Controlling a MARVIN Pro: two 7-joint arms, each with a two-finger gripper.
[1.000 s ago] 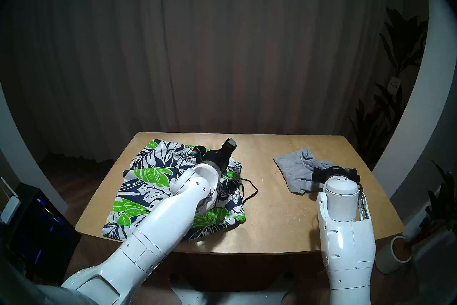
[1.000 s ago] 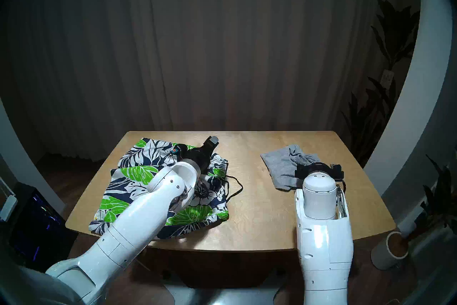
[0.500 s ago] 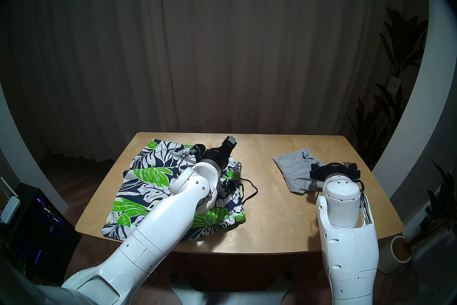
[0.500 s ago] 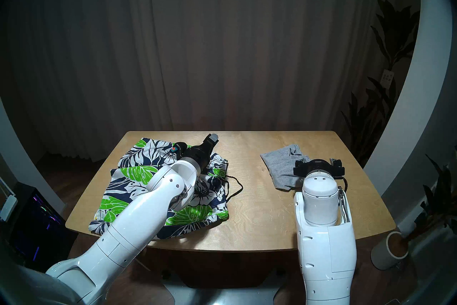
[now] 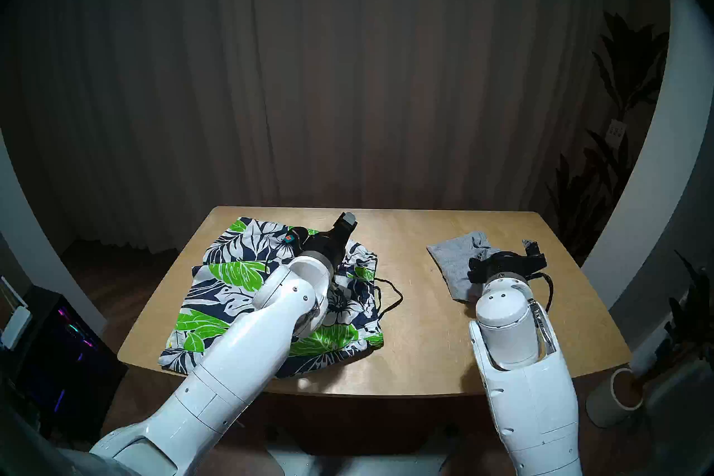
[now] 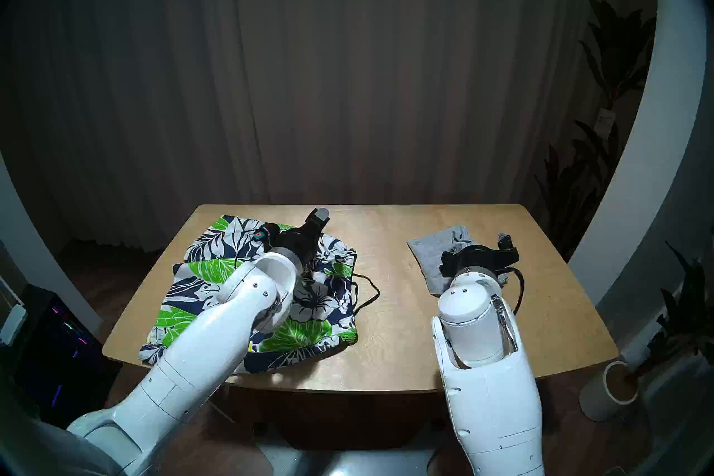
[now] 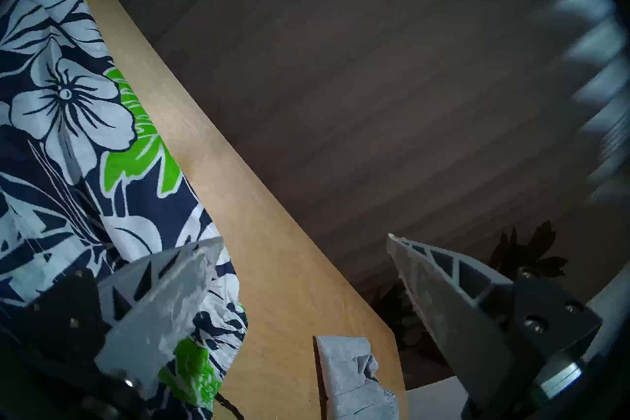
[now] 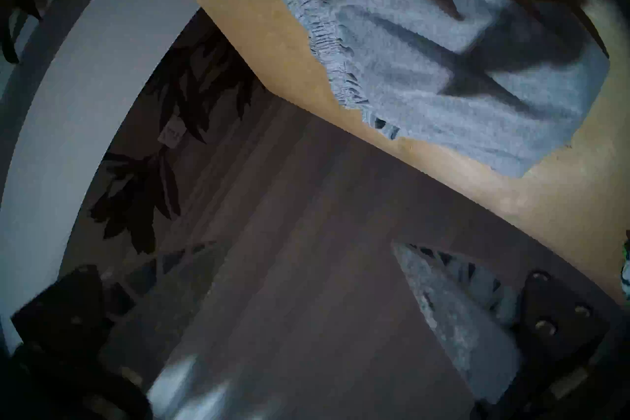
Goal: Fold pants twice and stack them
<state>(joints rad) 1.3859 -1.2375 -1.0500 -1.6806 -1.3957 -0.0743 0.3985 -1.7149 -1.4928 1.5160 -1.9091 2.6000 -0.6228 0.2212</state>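
Observation:
The navy floral shorts (image 5: 232, 293) lie spread on the left half of the wooden table (image 5: 425, 328), their dark drawstring (image 5: 390, 293) trailing to the right. My left gripper (image 5: 345, 222) hovers open over their far edge, nothing between its fingers (image 7: 163, 306). The small grey shorts (image 5: 452, 262) lie rumpled at the right rear, elastic waistband toward the table's right edge (image 8: 327, 44). My right gripper (image 5: 504, 258) hangs open just above their near right part, holding nothing. The arms hide part of each pair.
A dark curtain (image 5: 347, 77) hangs behind the table. A white plant pot (image 5: 622, 394) stands on the floor at the right, with leafy plants (image 5: 602, 193) by the wall. A dark computer case (image 5: 65, 340) with coloured lights stands at the left.
My right gripper has risen off the grey shorts and swung left, empty. The left gripper has drawn back a little to the left over the floral shorts. The floral shorts have not moved, but the right part of the grey shorts has settled to the left.

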